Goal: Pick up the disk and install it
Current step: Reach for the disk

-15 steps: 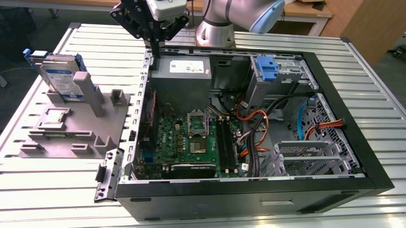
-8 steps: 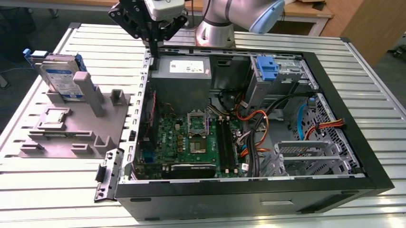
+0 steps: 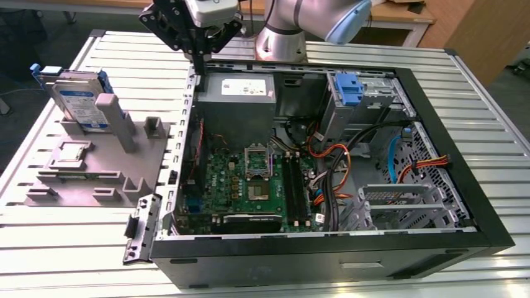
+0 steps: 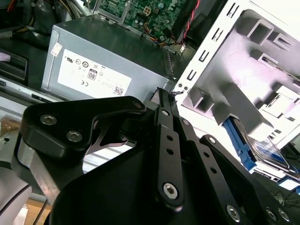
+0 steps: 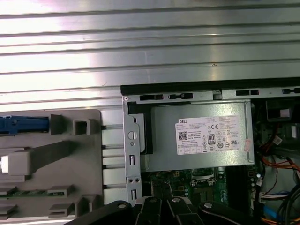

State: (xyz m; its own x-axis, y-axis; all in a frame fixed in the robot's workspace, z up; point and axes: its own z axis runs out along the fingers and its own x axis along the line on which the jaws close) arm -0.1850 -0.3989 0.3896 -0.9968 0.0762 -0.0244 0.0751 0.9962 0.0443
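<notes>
The disk [image 3: 76,99] stands upright in a slot at the far end of the grey fixture block [image 3: 91,167], on the exterior view's left; it is a silver drive with a blue-and-white label in a blue carrier. The first wrist view shows its blue top edge [image 5: 23,124], and the second wrist view shows part of it [image 4: 262,146] behind the fixture posts. My gripper [image 3: 198,58] hangs above the open computer case's far left corner, apart from the disk and to its right in the exterior view. Its black fingers [image 4: 162,101] are shut together with nothing held.
The open computer case [image 3: 463,205] lies on a ribbed metal table [image 3: 124,56]. Under the gripper sits the grey power supply [image 3: 240,90]. A blue bracket [image 3: 348,87] is fixed in the upper drive bay, and a metal cage [image 3: 398,198] with cables is at the case's right.
</notes>
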